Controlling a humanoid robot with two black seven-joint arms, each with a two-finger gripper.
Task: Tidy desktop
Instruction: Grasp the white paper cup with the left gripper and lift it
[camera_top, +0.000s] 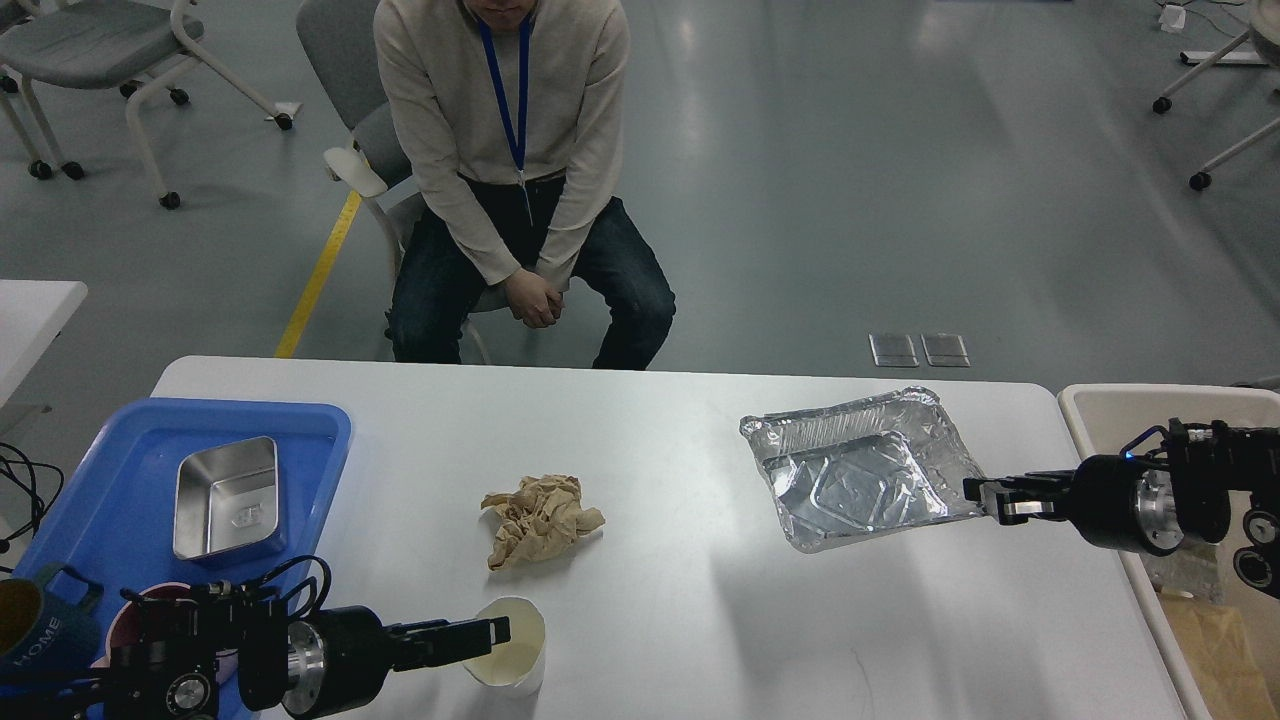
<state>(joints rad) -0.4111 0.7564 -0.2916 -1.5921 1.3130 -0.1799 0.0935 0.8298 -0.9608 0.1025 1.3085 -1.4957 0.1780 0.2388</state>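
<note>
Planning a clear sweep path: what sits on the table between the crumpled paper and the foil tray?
Nothing: in the head view, only bare desktop lies between the crumpled paper and the foil tray.

You have one crumpled brown paper (541, 518), one paper cup (512, 648), one foil tray (862, 479), one blue tray (150, 470) holding one steel tin (226, 497), two mugs (40, 622) at its near end, and one beige bin (1140, 410).
</note>
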